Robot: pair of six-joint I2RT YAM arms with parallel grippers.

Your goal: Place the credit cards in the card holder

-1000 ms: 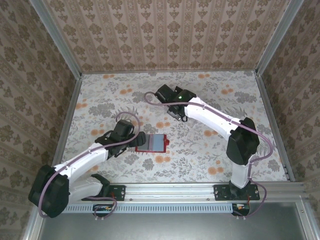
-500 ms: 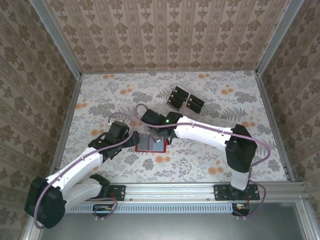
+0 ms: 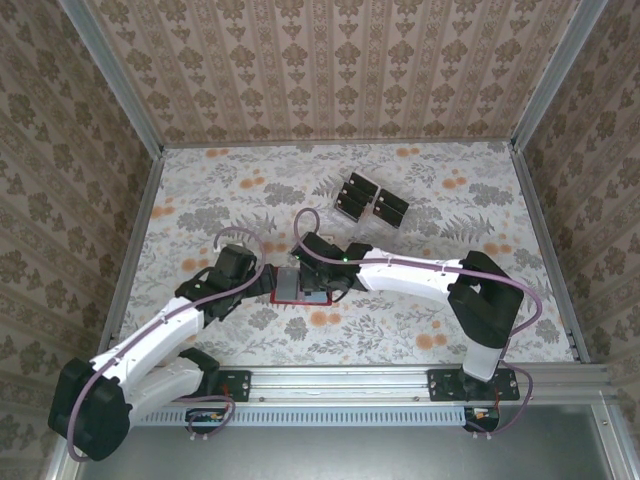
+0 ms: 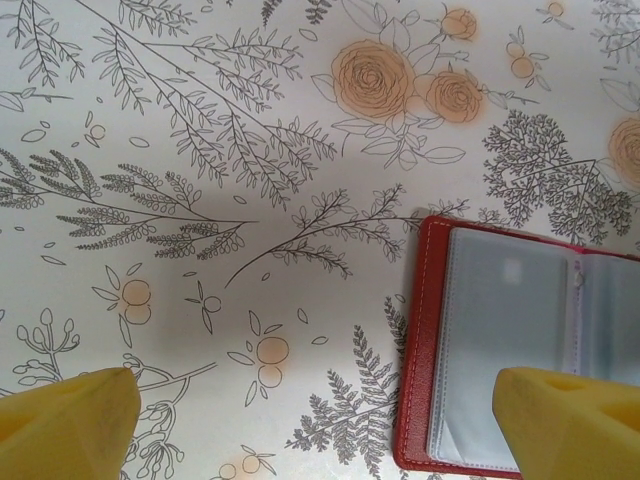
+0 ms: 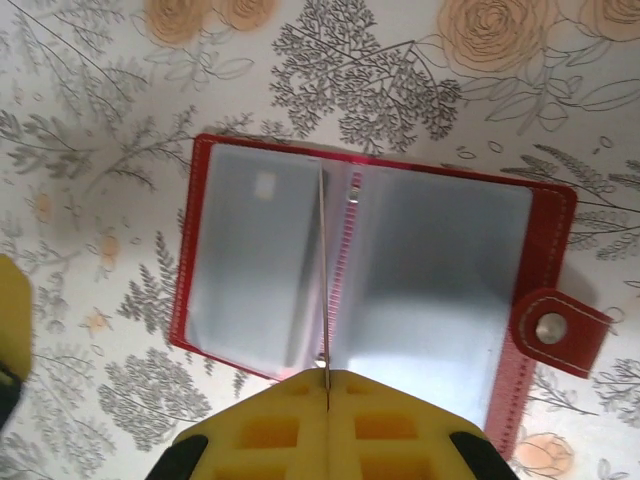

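The card holder (image 3: 303, 287) lies open on the bench (image 3: 200, 200), near its middle. The left fingers (image 4: 70, 420) straddle its left edge, one over the holder and one over bare bench. The right fingers (image 5: 280, 420) hang above the holder's fold, with a card (image 5: 322, 270) on edge between them. Two groups of cards (image 3: 357, 195) sit side by side behind the holder, well apart from it.

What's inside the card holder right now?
The card holder lies open: greyish clear pockets, no card visible inside them. The right fingers, pinching an edge-on credit card, cover its near edge.
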